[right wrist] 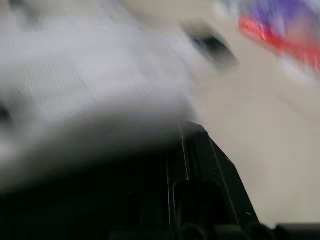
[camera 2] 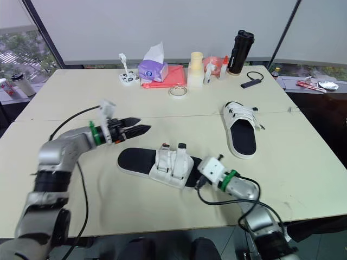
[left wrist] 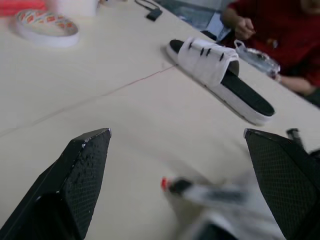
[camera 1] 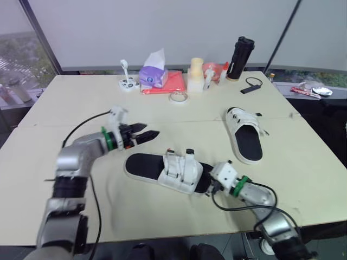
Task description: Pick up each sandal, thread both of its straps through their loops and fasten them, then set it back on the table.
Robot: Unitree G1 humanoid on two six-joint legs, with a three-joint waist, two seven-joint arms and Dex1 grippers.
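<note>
From the head, we see the near sandal lying flat on the table, front and centre, with its two strap ends standing up loose. The right gripper is tucked against one end of it; whether it grips we cannot tell. The left gripper hovers above the table just beyond the sandal's other end, released and holding nothing. We judge this the pick-up of the first sandal. Next, the right must open and draw back, and the left must come in to the sandal's other end. The far sandal lies well apart towards the right edge, out of the way. A tape roll, a tissue box, a red cloth and a bottle line the far side, none obstructing.

At the left wrist, the two pads stand wide apart over bare table. The far sandal lies ahead, the tape roll off to one side, and a person in red sits beyond the table edge. A blurred white thing sits low between the pads; we cannot name it.

At the right wrist, the sandal's white upper lies close against the gripper's dark body, badly blurred.
</note>
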